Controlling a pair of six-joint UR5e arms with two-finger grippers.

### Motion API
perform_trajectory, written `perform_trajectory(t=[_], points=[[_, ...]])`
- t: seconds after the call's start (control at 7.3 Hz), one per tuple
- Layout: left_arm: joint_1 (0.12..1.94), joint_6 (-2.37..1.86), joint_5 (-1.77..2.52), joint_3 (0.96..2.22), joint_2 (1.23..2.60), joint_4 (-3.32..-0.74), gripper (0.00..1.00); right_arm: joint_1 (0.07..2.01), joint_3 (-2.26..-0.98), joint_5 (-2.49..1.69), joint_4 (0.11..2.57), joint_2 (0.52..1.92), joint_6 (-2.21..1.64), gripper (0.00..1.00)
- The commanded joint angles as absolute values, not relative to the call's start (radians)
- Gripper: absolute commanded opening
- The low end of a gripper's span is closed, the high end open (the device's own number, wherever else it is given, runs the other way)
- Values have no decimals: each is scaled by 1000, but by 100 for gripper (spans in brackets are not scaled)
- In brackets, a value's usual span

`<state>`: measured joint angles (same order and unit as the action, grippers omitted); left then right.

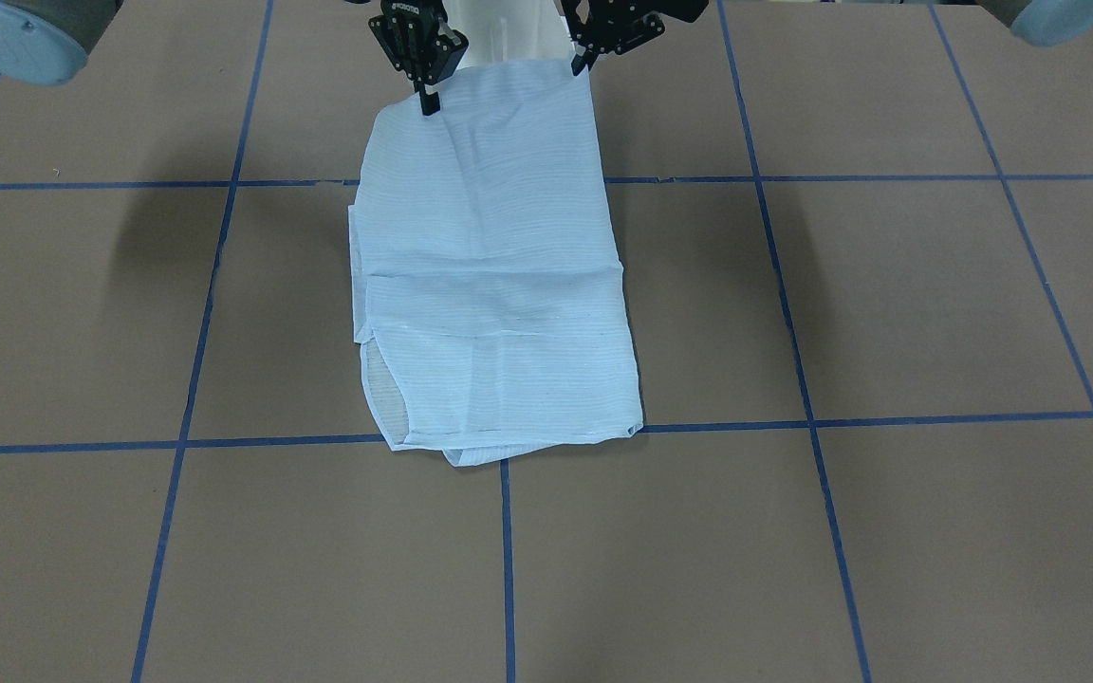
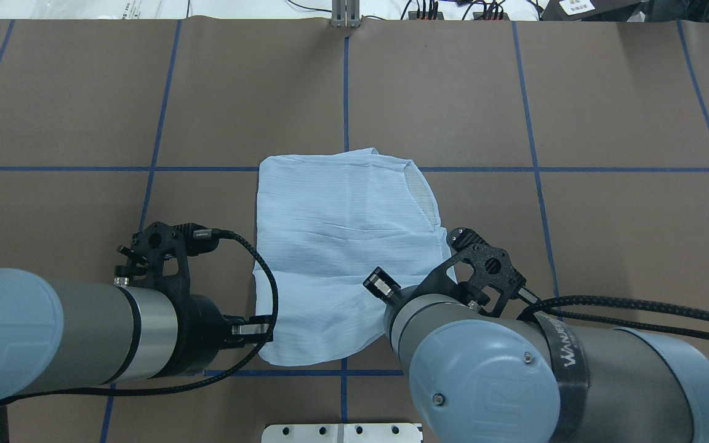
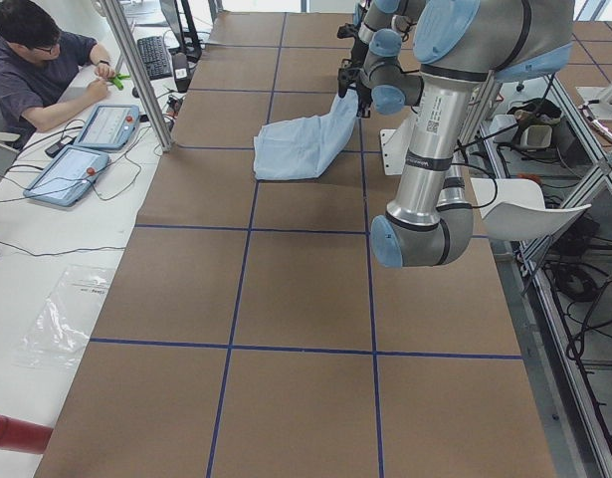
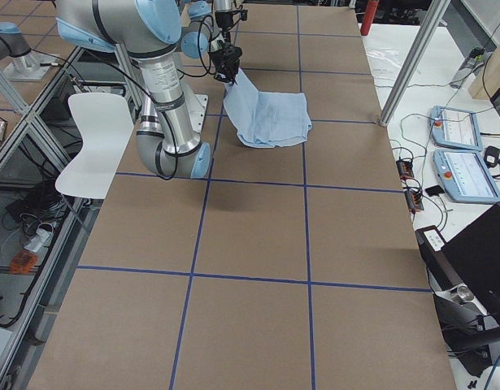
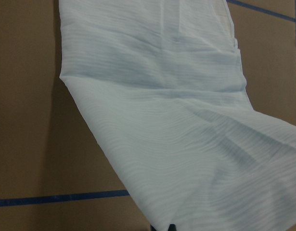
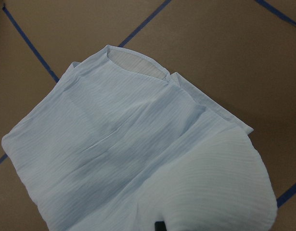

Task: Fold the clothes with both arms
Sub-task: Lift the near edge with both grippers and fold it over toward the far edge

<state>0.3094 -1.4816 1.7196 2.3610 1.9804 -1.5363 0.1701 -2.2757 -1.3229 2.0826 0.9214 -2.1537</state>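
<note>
A pale blue shirt lies centre frame. At top, the left gripper and right gripper each pinch its raised edge.

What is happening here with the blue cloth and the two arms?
Two robot arms are folding a pale blue shirt on a brown table. The left gripper and the right gripper each pinch a corner of the shirt's edge nearest the robot and hold it raised above the table. The far part of the shirt lies flat on the table, with its sides already folded in.
</note>
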Motion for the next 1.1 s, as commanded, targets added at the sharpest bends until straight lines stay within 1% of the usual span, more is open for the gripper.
perform_trajectory(t=[0.0,0.14,0.27,0.41,0.55,0.82,0.96], points=[[414,-1427,1726,2282,2041,-1523,0,216,-2238,-1286,2080,899,-2062,0],[475,-1375,1727,2216,2078,-1525,0,248,-2215,-1285,2066,875,-2021,0],[530,-1336,1727,2145,2088,-1534,0,282,-2142,-1284,1957,870,-1990,0],[584,-1278,1727,2084,2111,-1534,0,325,-2034,-1285,1839,870,-1965,0],[612,-1255,1724,1995,2137,-1561,0,362,-1952,-1289,1750,868,-1927,0],[633,-1247,1720,1783,2161,-1755,0,411,-1791,-1290,1630,842,-1887,0],[643,-1233,1718,1707,2175,-1816,0,426,-1705,-1292,1579,812,-1882,0]])
